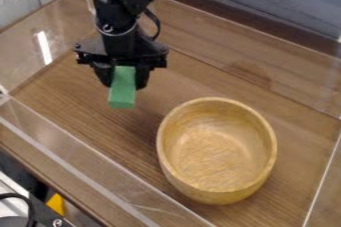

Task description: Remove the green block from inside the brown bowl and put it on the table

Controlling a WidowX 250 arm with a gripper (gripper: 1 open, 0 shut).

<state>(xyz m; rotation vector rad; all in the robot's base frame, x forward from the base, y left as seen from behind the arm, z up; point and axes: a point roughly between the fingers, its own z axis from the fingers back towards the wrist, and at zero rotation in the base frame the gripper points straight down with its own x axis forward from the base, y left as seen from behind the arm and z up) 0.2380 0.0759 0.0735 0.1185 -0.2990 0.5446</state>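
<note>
One black robot gripper [122, 72] at the left clamps the upper end of the flat, bright green rectangular block [123, 88], which hangs over the brown wood-grain counter [253, 72]. To the right, apart from it, sits the round light-brown wooden bowl [217, 148], nothing inside.

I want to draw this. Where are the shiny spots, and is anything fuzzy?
Camera view: white glare streaks run along the clear walls at left and the front edge; the table has a soft sheen. The green block in the pincer looks slightly soft; the bowl is sharp.
</note>
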